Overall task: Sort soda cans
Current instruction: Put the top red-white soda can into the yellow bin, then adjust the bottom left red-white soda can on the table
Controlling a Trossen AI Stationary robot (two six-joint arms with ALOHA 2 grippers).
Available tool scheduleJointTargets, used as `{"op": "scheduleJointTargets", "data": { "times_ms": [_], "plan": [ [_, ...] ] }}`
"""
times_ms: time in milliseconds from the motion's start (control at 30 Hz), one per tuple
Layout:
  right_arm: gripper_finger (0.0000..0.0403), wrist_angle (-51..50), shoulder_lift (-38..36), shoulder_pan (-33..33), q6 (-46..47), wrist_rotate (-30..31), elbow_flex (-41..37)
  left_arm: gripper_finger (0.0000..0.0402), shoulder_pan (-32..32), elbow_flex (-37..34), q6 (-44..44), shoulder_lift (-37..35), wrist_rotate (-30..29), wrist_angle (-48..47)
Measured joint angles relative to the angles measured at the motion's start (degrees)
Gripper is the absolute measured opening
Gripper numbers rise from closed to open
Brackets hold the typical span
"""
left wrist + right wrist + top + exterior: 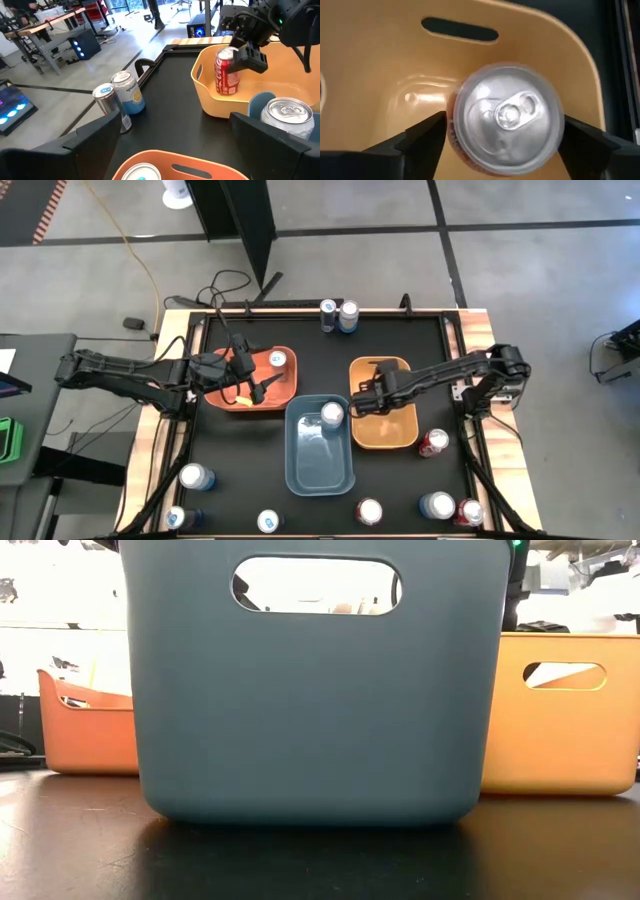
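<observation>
Right wrist view: red can [507, 117] between end effector [502, 137] fingers.

Lighting, even and bright overhead; my matte black tabletop [400, 350] takes only faint shadows. Low view: background windows blown out white, soft sheen under the large blue-grey plastic bin [315, 690]. Right wrist view: glare on the silver-topped red can [507, 117]; my dark fingers [422, 140] blurred, out of focus.
</observation>
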Motion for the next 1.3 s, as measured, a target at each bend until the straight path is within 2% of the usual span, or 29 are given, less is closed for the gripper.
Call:
{"op": "scheduleJointTargets", "data": {
  "times_ms": [200,467,767,1033,1167,1300],
  "plan": [
    [0.0397,0.25,-0.04,0.0,-0.89,0.06,0.0,0.0366,-0.02,0.0,0.0,0.0,0.0,-0.14],
    [0.0393,-1.35,-0.04,0.04,-2.56,2.63,2.57,0.0366,-0.02,0.0,0.0,0.0,0.0,-0.14],
    [0.0391,-8.15,-0.04,0.26,-1.62,4.78,5.23,0.0366,-0.02,0.0,0.0,0.0,1.37,-0.12],
    [0.0386,-12.79,-0.02,4.59,-7.54,14.05,10.74,0.0366,-0.01,0.0,0.02,0.0,1.49,-0.1],
    [0.0379,-12.54,-0.04,7.02,-11.91,15.79,12.63,0.0366,-0.02,0.0,0.17,0.0,1.49,-0.04],
    [0.0357,-11.4,-0.03,10.26,-12.2,15.78,12.81,0.0366,-0.02,0.0,0.16,0.0,1.49,-0.01]
  ]
}}
